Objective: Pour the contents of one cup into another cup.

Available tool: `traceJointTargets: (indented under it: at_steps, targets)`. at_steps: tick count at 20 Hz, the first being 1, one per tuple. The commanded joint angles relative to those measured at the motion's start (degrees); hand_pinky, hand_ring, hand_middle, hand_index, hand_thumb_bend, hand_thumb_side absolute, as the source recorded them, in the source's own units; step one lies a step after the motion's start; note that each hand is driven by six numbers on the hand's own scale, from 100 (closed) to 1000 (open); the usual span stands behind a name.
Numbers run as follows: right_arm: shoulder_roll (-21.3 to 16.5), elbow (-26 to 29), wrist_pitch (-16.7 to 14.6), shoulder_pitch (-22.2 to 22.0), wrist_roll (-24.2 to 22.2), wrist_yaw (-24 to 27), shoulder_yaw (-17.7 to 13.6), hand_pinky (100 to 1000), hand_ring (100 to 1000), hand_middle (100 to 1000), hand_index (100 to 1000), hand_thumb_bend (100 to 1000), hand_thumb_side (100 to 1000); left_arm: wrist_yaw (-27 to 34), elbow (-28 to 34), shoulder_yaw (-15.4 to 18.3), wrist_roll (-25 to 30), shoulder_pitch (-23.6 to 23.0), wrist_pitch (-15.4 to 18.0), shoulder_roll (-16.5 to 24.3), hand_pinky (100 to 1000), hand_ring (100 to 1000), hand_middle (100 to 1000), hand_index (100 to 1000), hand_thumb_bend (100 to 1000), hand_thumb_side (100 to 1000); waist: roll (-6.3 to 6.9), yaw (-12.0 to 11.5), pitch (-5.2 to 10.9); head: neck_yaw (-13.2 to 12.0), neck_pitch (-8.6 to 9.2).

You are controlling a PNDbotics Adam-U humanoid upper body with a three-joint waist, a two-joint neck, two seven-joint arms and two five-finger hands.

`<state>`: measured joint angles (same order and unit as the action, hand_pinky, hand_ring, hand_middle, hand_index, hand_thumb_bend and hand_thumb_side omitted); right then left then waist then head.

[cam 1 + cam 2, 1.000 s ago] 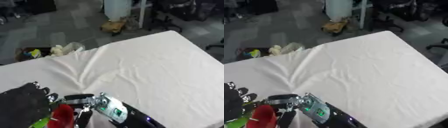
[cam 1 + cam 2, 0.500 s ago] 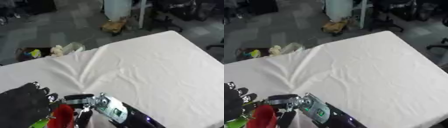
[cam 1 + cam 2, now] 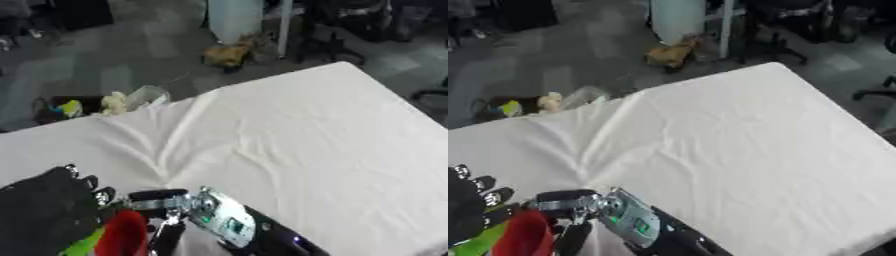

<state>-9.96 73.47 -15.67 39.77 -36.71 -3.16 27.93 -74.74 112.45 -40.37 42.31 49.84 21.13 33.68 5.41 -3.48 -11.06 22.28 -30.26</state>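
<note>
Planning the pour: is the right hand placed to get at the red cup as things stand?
Probably yes: the right hand is already right beside the red cup at the bottom edge, with nothing between them. The left hand is at its other side.

Looking down from the head, slightly tilted, onto the white table (image 3: 289, 145) and far floor (image 3: 579, 55); both views nearly identical.

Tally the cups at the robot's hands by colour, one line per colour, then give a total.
Red cup: 1
Green cup: 1
Total: 2, both low at the left between the left hand and right hand, above the white table.
</note>
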Motion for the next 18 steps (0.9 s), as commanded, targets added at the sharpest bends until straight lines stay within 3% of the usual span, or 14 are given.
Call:
traceJointTargets:
  at_steps: [1, 7, 18]
  targets:
    - [-0.62, 0.84, 0.09, 0.79, 0.05, 0.5, -0.29, 390, 100, 100, 414, 100, 100, -0.6, 0.41, 0.52, 8.95, 0.54, 9.36, 0.74, 100, 100, 469, 835, 855, 444, -0.05, -0.07, 1.14, 0.06, 0.58]
    - [-0.72, 0.87, 0.14, 0.79, 0.06, 0.55, -0.31, 390, 100, 100, 414, 100, 100, -2.69, 1.2, 0.41, 8.45, 0.42, 11.18, 0.95, 100, 100, 471, 834, 860, 447, 0.06, -0.16, 1.17, 0.12, 0.56]
    - [-0.91, 0.77, 0.11, 0.76, 0.12, 0.49, -0.31, 388, 100, 100, 414, 100, 100, -3.47, 2.14, 2.11, 6.81, 1.19, 11.04, 2.04, 100, 100, 472, 834, 859, 448, 0.09, -0.4, 1.37, 0.3, 0.79]
